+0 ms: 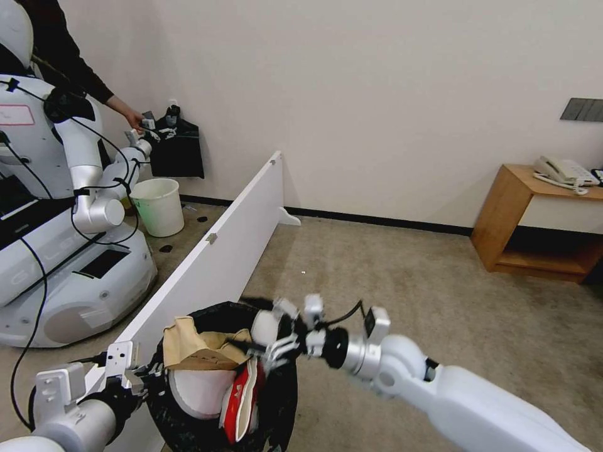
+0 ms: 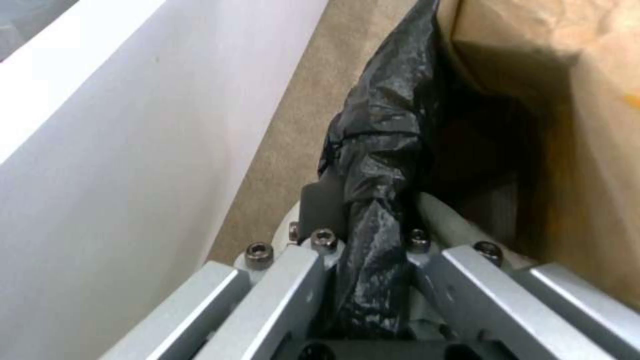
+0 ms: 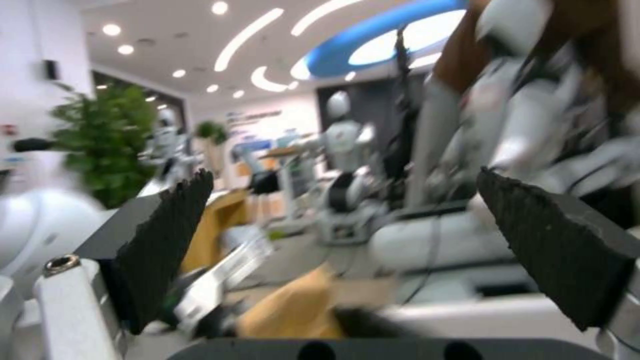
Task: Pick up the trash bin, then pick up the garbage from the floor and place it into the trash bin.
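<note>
Head view, lower left of the frame: your left end effector (image 1: 143,380) is clamped on the rim of the trash bin (image 1: 188,420), whose crinkled black liner fills the bottom centre beside the low white partition board (image 1: 220,263). Inside the bin you can see a brown paper scrap (image 1: 191,348), a white slipper (image 1: 198,392) and a red-white packet (image 1: 242,395). Your right end effector (image 1: 276,342) sits over the bin's mouth at centre bottom, its arm entering from the lower right. Left wrist view: the black bag (image 2: 377,200) is pinched between the left fingers (image 2: 313,280), with the brown paper at the upper right of the frame and carpet and partition at the left. Right wrist view: the two ribbed pads (image 3: 167,240) stand wide apart with nothing between them; the brown paper (image 3: 293,310) lies at the lower centre. Upper left of the head view holds a second robot (image 1: 69,238) and a cream bucket (image 1: 158,206).
</note>
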